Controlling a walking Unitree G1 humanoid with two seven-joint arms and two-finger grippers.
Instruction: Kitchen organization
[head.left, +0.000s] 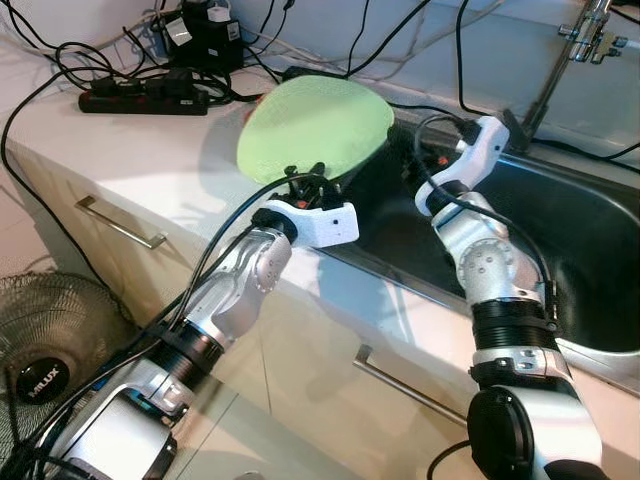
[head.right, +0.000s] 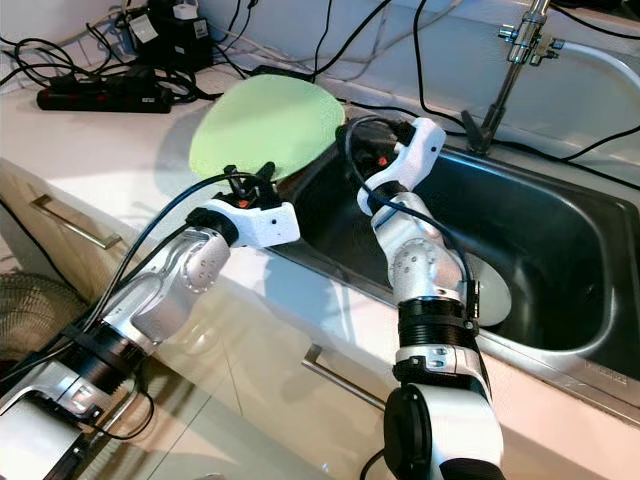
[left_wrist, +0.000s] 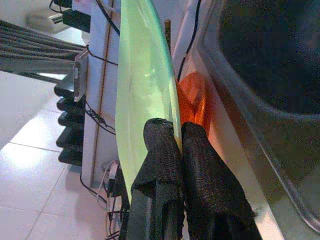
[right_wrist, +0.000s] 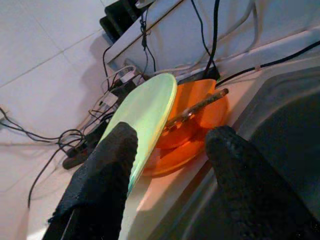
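Left claw (left_wrist: 170, 145) is clamped on the green plate's (head.left: 310, 125) near rim, holding it tilted over an orange bowl (right_wrist: 192, 125) on the tabletop (head.left: 130, 160) beside the sink (head.left: 580, 260). Right claw (right_wrist: 170, 150), fingers apart, hovers at the plate's three o'clock. Best keep the pinch firm, lift slowly, and avoid the cables (head.left: 100, 60) at twelve.

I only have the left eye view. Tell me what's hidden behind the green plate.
Observer: An orange dish sits behind the green plate, seen from the right wrist.
Operator: Report anything in that dish.
Observer: A thin brown stick lies across it.
Operator: Confirm the left grip.
Observer: The left gripper is shut on the plate's rim, which stands on edge.
Operator: Give me the right gripper.
Observer: The right gripper is open, apart from the plate.
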